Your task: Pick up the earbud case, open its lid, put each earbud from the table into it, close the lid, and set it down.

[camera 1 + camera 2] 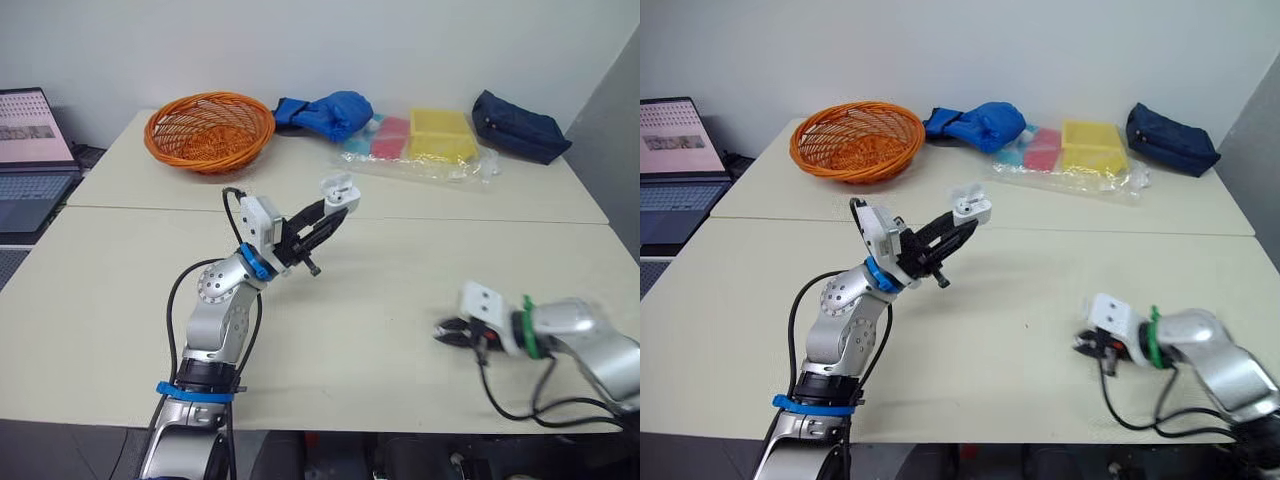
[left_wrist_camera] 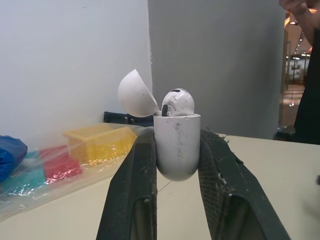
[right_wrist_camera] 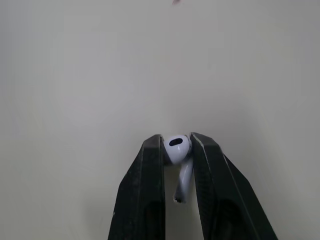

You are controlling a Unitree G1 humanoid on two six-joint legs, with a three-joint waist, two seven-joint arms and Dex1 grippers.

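My left gripper (image 1: 322, 222) is raised over the middle of the table, shut on the white earbud case (image 2: 176, 145). The case (image 1: 338, 193) stands upright with its lid (image 2: 135, 94) swung open, and one white earbud (image 2: 177, 103) sits in it. Near the table's front right, my right gripper (image 1: 446, 331) is low at the tabletop, shut on the second white earbud (image 3: 179, 156), whose head is pinched between the fingers (image 3: 150, 190) with its stem pointing back toward the wrist.
An orange wicker basket (image 1: 210, 130) stands at the back left. Blue gloves (image 1: 325, 112), a clear bag of coloured packs (image 1: 420, 145) and a dark blue pouch (image 1: 520, 127) lie along the back. A laptop (image 1: 30, 150) sits off the left edge. A table seam (image 1: 450, 221) crosses the middle.
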